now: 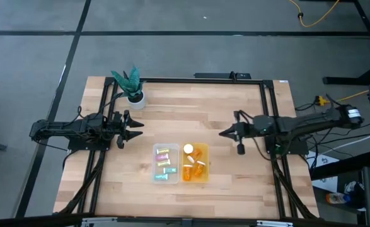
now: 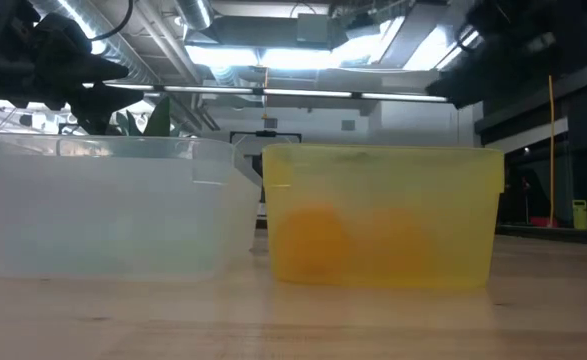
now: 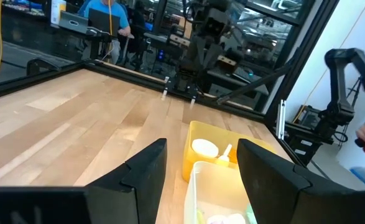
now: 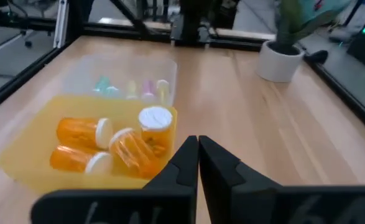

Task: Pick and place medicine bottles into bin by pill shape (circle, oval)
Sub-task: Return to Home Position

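Several orange bottles with white caps [image 1: 195,165] lie in the yellow bin [image 1: 205,180]; one stands upright [image 4: 155,126]. Several slim pastel vials [image 1: 166,162] lie in the clear bin [image 1: 154,178] beside it. My left gripper [image 1: 138,129] is open and empty, above the table left of the bins. My right gripper [image 1: 222,133] is shut and empty, right of the bins. In the low view both bins, the clear bin [image 2: 103,205] and the yellow bin [image 2: 383,215], stand side by side.
A white pot with a green plant [image 1: 134,94] stands at the table's far left, near my left gripper. The black frame rails [image 1: 172,80] run along the far edge and sides. Bare wood [image 1: 191,113] lies between the arms and beyond the bins.
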Motion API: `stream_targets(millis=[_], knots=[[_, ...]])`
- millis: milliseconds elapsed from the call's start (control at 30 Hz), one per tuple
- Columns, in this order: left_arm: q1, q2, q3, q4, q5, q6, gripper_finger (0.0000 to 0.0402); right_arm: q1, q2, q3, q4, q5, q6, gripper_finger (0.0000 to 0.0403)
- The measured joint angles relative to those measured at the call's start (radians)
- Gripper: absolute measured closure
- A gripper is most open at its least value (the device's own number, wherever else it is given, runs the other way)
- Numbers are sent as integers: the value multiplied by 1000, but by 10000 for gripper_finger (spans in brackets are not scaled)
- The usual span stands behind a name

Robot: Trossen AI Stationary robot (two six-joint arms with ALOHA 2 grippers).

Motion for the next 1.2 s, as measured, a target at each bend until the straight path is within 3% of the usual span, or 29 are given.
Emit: stream_targets(millis=[333,767,967,1200], knots=[[0,0,0,0,-1,0,211,-25,-328,-277,63,2,-21,386],[0,0,0,0,-1,0,211,-25,-688,-371,-11,77,-105,386],[0,0,0,0,-1,0,211,-25,-771,-371,-79,78,-98,386],[0,0,0,0,-1,0,211,-25,-781,-371,-105,78,-101,386]])
